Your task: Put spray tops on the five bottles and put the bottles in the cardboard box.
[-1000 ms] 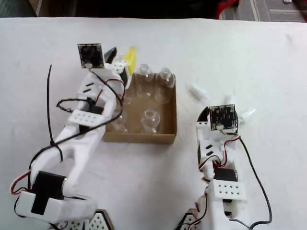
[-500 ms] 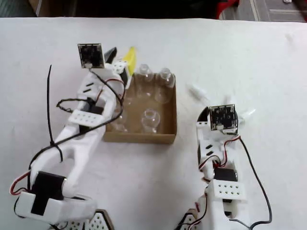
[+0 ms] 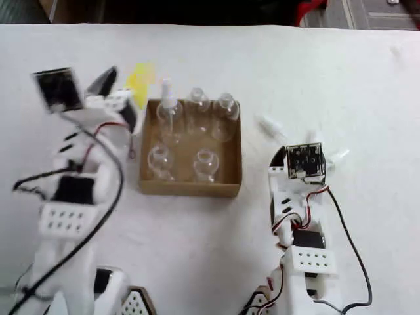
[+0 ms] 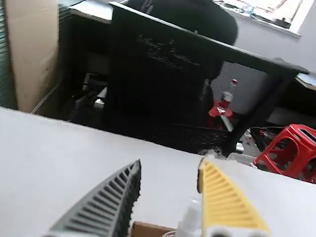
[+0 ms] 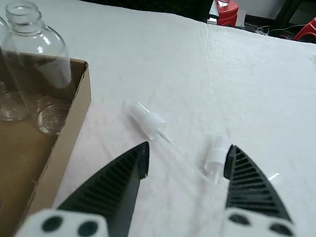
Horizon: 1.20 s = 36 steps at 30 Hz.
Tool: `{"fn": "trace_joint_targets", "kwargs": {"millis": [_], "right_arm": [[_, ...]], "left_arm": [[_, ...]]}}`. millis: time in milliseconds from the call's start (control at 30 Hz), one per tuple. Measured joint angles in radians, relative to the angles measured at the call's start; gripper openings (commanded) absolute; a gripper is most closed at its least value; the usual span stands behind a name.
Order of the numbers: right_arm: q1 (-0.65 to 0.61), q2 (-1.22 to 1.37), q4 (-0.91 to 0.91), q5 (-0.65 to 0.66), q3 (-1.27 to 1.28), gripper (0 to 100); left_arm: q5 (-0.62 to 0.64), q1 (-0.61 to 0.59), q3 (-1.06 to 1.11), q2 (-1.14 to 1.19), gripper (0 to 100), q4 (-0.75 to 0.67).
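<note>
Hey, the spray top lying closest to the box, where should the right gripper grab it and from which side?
Grip the spray top across its thick collar, coming straight down from above with the open right gripper. It lies on its side on the cloth, so the collar's width should fit between the fingers; the thin tube trailing from it looks too slim to hold.

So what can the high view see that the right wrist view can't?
The high view, not the right wrist view, has the whole cardboard box with five bottles standing in it, the one bottle with a spray top on, and the left gripper beside the box. The right wrist view, not the high view, has the right gripper from close up, open. Both share part of the box, clear bottles without tops, the loose spray tops and the white table.
</note>
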Motion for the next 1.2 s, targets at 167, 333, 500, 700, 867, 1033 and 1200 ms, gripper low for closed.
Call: {"fn": "trace_joint_targets", "kwargs": {"millis": [167, 333, 500, 700, 867, 1033, 1200], "right_arm": [[0.0, 0.0, 0.0, 0.0, 0.0, 22.6], [0.0, 0.0, 0.0, 0.0, 0.0, 22.6], [0.0, 0.0, 0.0, 0.0, 0.0, 22.6], [0.0, 0.0, 0.0, 0.0, 0.0, 22.6], [0.0, 0.0, 0.0, 0.0, 0.0, 22.6], [0.0, 0.0, 0.0, 0.0, 0.0, 22.6], [0.0, 0.0, 0.0, 0.0, 0.0, 22.6]], "left_arm": [[0.083, -0.178, -0.041, -0.226, 17, 0.339], [0.084, -0.333, -0.041, -0.284, 17, 0.583], [0.072, -0.404, -0.043, -0.181, 17, 0.697], [0.069, -0.433, -0.178, 0.029, 18, 0.89], [0.069, -0.505, -0.338, 0.19, 18, 1.074], [0.064, -0.572, -0.351, 0.379, 18, 1.097], [0.064, -0.612, -0.351, 0.586, 18, 1.097]]}}
